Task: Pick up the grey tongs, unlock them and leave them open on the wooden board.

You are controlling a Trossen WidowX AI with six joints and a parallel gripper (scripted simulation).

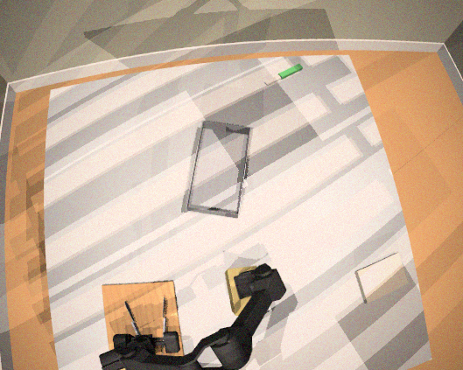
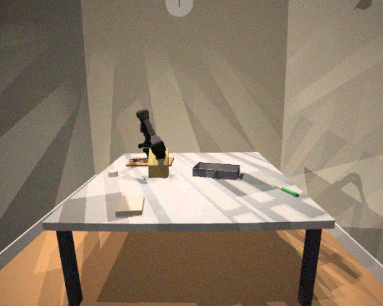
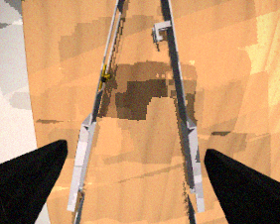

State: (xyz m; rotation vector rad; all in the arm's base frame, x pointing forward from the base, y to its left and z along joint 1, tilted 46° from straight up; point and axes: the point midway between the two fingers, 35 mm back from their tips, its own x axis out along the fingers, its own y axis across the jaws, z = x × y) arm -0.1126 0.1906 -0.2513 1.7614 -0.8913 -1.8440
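Top cam hangs high over the table (image 1: pixel 291 185), looking almost straight down, tilted so the far edge and wall show up top. My base sits at the near edge, bottom of frame. Exterior cam stands well back on the floor past the opposite edge, above tabletop height, facing me across the whole table. Wrist cam rides right behind my fingers, very close, staring down at the wooden board (image 3: pixel 233 74) by the near-left corner. All three share that board.
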